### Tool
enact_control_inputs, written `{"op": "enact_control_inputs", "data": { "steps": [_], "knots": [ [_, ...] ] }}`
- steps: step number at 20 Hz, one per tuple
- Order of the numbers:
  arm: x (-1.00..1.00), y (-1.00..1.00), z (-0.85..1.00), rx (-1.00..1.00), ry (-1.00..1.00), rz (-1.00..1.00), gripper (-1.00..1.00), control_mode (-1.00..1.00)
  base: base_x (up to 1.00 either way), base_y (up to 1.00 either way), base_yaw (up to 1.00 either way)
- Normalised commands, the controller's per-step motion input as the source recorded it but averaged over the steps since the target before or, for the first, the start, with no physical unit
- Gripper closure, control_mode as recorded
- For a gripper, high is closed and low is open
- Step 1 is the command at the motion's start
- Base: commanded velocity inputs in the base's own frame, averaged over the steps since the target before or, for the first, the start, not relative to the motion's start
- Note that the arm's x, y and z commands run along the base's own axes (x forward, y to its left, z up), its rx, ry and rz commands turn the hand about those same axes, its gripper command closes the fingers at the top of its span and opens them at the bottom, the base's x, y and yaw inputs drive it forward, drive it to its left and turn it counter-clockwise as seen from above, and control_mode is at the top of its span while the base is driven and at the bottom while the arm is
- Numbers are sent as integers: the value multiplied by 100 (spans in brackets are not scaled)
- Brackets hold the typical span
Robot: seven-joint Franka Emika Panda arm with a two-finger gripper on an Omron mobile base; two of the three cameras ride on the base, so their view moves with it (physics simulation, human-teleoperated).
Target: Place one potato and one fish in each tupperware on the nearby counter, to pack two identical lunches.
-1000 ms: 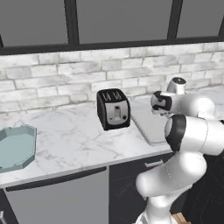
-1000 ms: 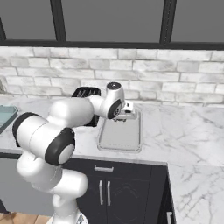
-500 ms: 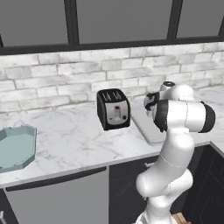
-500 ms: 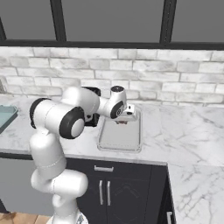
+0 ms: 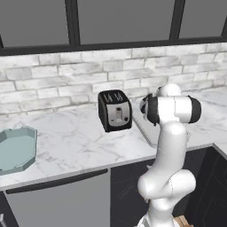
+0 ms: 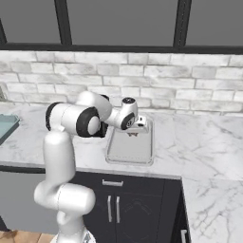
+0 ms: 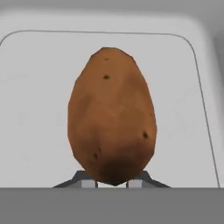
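A brown potato (image 7: 112, 124) stands large in the hand view, over the pale surface of a cutting board. My gripper (image 7: 113, 181) is shut on the potato's lower end, one fingertip on each side. From the right base view the gripper (image 6: 134, 133) hangs over the cutting board (image 6: 129, 151) with the potato (image 6: 133, 134) a small brown spot in it. One pale blue-green tupperware (image 5: 16, 149) sits on the counter (image 5: 75, 137) far to the left, its corner (image 6: 5, 126) at the left edge of the right base view. The fish is out of view.
A black toaster (image 5: 115, 110) stands on the counter between the tupperware and the cutting board. A white brick wall runs behind the counter, with dark windows above. Marbled counter (image 6: 204, 142) stretches right of the cutting board and turns a corner.
The jaws have closed on the potato over the cutting board. The arm's elbow has swung from a low bend to an upright stand; the hand stayed over the cutting board.
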Motion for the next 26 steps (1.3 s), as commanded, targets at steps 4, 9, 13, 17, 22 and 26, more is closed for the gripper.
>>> {"op": "enact_control_inputs", "data": {
  "steps": [4,9,13,17,22,26],
  "knots": [
    [7,-1,1,0,0,0,-100,-100,0,0,0],
    [-25,-8,78,0,0,-2,-100,-100,0,0,0],
    [-74,-8,96,0,-1,-3,-100,-100,0,0,0],
    [-100,-1,78,0,-11,-1,-100,-100,0,0,0],
    [-100,0,22,0,-40,0,-100,-100,0,0,0],
    [-100,2,3,0,-57,0,-100,-100,0,0,0]
  ]
}}
